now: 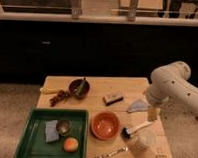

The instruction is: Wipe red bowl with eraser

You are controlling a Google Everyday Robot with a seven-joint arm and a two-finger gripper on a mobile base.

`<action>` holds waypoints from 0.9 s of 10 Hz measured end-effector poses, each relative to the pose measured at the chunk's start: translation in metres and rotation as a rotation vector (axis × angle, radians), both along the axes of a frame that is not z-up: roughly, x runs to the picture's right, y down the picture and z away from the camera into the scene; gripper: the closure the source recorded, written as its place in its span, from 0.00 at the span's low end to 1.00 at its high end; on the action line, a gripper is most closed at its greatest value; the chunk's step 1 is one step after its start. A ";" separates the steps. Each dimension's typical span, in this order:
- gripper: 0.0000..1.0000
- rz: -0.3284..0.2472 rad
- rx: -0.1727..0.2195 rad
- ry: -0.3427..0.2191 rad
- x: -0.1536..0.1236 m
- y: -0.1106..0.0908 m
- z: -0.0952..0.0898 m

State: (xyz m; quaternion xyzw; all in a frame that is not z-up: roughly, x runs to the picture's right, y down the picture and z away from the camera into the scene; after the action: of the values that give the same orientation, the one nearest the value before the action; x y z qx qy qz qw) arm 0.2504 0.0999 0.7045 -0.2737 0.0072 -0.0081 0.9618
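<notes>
The red bowl (105, 125) sits upright near the front middle of the wooden table (122, 87), empty inside. The eraser (113, 99), a small light-topped block, lies flat on the table just behind the bowl. My gripper (151, 115) hangs downward from the white arm (167, 84) over the table's right edge. It is to the right of both eraser and bowl and touches neither. The gripper is open with nothing in it.
A grey-blue cloth (137, 105) lies beside the gripper. A white-handled brush (137, 129), a clear cup (143, 140) and a fork (110, 154) lie at the front right. A green tray (53, 111) at the front left holds a small dark bowl (64, 126). A brown bowl (79, 87) stands at the back.
</notes>
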 end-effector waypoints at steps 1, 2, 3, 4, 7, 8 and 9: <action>0.20 -0.012 0.004 -0.007 -0.009 -0.001 0.005; 0.20 -0.015 0.005 -0.013 -0.013 -0.002 0.007; 0.20 -0.020 0.006 -0.020 -0.012 -0.002 0.011; 0.20 -0.027 0.006 -0.028 -0.014 -0.003 0.015; 0.20 -0.049 0.003 -0.068 -0.034 -0.006 0.034; 0.20 -0.052 0.004 -0.079 -0.037 -0.007 0.037; 0.20 -0.056 0.003 -0.086 -0.036 -0.007 0.041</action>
State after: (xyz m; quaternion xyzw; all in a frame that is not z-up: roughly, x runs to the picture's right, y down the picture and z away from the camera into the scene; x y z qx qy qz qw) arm 0.2144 0.0926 0.7452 -0.2711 -0.0262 -0.0465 0.9611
